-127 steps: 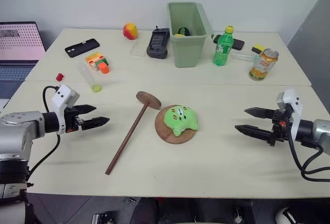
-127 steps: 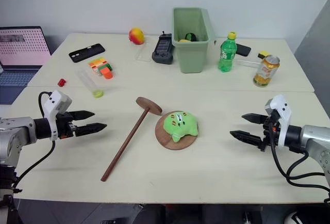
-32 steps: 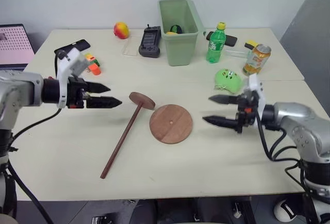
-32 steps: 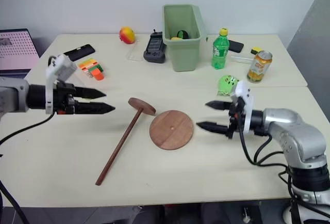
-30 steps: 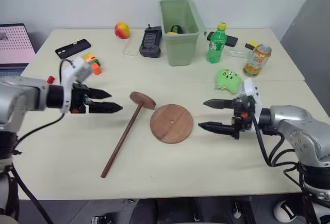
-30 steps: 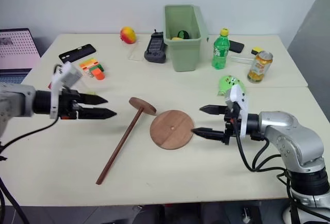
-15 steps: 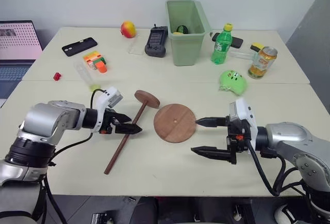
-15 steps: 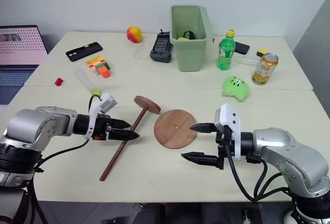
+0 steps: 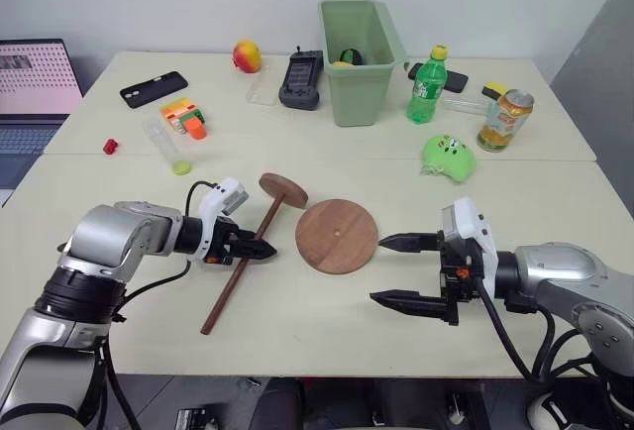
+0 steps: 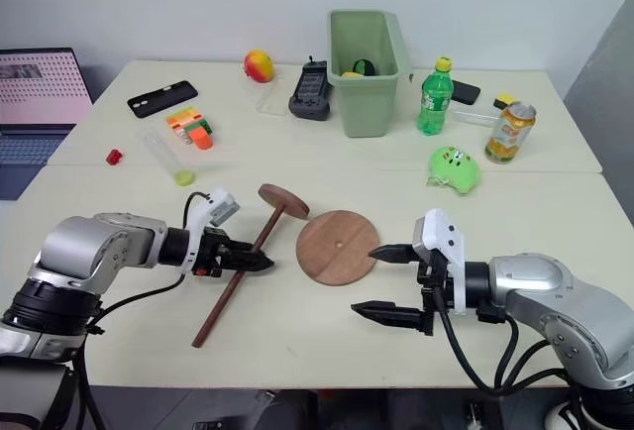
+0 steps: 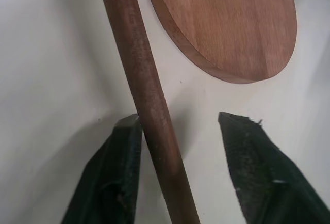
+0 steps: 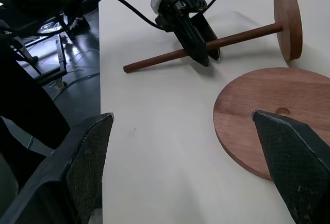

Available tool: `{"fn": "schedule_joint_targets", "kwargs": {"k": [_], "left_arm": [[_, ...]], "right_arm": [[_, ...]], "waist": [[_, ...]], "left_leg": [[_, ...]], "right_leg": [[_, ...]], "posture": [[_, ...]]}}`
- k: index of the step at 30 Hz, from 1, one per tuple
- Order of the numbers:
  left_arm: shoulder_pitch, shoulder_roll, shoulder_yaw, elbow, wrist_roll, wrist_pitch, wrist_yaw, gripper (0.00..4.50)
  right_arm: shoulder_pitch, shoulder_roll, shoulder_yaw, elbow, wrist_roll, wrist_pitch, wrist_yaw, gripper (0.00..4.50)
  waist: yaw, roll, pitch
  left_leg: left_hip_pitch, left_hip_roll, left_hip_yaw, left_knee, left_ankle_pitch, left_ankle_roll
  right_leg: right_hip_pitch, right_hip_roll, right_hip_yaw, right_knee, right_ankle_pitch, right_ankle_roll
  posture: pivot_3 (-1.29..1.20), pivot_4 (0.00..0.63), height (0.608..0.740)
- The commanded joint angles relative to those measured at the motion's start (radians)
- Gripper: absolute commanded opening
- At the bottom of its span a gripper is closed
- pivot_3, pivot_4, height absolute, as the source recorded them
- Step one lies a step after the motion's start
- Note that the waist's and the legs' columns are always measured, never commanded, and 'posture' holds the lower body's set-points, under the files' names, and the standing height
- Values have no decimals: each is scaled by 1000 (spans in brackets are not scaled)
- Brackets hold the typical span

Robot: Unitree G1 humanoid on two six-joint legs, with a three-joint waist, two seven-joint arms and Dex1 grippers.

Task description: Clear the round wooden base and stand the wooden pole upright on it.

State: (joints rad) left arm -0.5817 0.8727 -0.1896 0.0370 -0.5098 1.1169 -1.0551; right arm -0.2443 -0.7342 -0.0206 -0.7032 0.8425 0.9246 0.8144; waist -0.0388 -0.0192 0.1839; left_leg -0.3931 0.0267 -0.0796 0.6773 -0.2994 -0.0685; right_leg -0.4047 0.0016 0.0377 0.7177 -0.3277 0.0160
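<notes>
a: how many wooden things are on the table [image 9: 317,336]?
b: two. one round wooden base [image 9: 337,236] in the middle, bare on top. one wooden pole [image 9: 241,263] lying just left of it.
a: and the grippers?
b: two. the left gripper [image 9: 260,249] has its fingers around the pole, one touching it, with a gap. the right gripper [image 9: 391,270], lower right, is spread wide and holds nothing.

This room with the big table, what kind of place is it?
Probably an office or a lab workroom: a laptop sits open at the edge of the pale table, with phones, a drink can and a green bin scattered about.
</notes>
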Motion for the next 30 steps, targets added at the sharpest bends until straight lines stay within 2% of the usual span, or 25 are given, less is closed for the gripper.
{"fn": "schedule_joint_targets", "kwargs": {"k": [1, 6, 13, 15, 17, 19, 20, 23, 25, 27, 30], "left_arm": [[-10, 1, 11, -9, 5, -7, -3, 1333], [-11, 9, 21, -6, 6, -1, -5, 384], [-109, -3, 130, 19, -51, 78, 24, 279], [-144, -9, 165, 23, -51, 52, 40, 278], [-192, -67, 254, 37, -63, -12, 102, 278], [-229, -195, 370, 9, -63, -201, 222, 278], [-236, -234, 382, -15, -53, -256, 251, 278], [-205, -317, 359, -87, -47, -363, 239, 278], [-159, -421, 335, -146, -67, -503, 203, 278], [-150, -519, 341, -142, -91, -573, 220, 278], [-109, -597, 272, -134, -51, -698, 166, 278]], "right_arm": [[-7, -7, -31, -29, 31, -18, -10, 4500], [-2, -8, -27, -29, 31, -31, -15, 4500], [33, 23, -63, -58, 80, -47, -71, 4500], [51, 36, -88, -70, 111, -48, -105, 4500], [74, 50, -113, -88, 144, -46, -142, 4500], [121, 59, -128, -119, 140, -64, -166, 4500], [141, 59, -128, -132, 121, -81, -167, 4500], [176, 62, -123, -146, 79, -129, -169, 4500], [207, 76, -109, -154, 35, -178, -169, 4500], [237, 82, -91, -146, -13, -224, -158, 4500], [272, 80, -73, -131, -106, -312, -139, 4500]], "waist": [[0, 0, 0], [2, 0, 0], [6, 0, 0], [7, 0, 0], [7, 0, 0], [9, 0, 0], [17, 1, -1], [22, -3, -1], [17, -3, -1], [15, -3, -2], [13, -3, -2]], "left_leg": [[0, 0, 0, 0, 0, 0], [0, 0, 0, 0, 0, 0], [-1, 0, -1, 1, 0, 0], [-2, 0, -1, 1, 0, 0], [-2, 0, -1, 1, 0, 0], [-2, 0, -1, 1, 0, 0], [-2, 0, -1, 2, 0, 0], [-5, 1, -2, 4, 2, -3], [-3, 0, 1, 3, 2, -4], [-3, 0, 2, 3, 2, -4], [-3, 0, 1, 4, 2, -4]], "right_leg": [[0, 0, 0, 0, 0, 0], [0, 0, 0, 0, 0, 0], [0, 0, -1, 0, 0, 0], [0, 0, -2, 0, 0, 0], [0, 0, -2, 0, 0, 0], [0, 0, -1, 0, 0, 0], [0, 0, -2, 0, 0, 0], [0, -4, -3, -1, 0, 1], [0, -5, 0, -2, 1, 1], [0, -5, 1, -2, 1, 1], [0, -4, 1, -1, 1, 1]], "posture": [[0, 150, 740], [0, 150, 740], [0, 150, 740], [0, 150, 740], [0, 150, 740], [0, 150, 740], [0, 150, 740], [0, 150, 740], [0, 150, 740], [0, 150, 740], [0, 150, 740]]}}
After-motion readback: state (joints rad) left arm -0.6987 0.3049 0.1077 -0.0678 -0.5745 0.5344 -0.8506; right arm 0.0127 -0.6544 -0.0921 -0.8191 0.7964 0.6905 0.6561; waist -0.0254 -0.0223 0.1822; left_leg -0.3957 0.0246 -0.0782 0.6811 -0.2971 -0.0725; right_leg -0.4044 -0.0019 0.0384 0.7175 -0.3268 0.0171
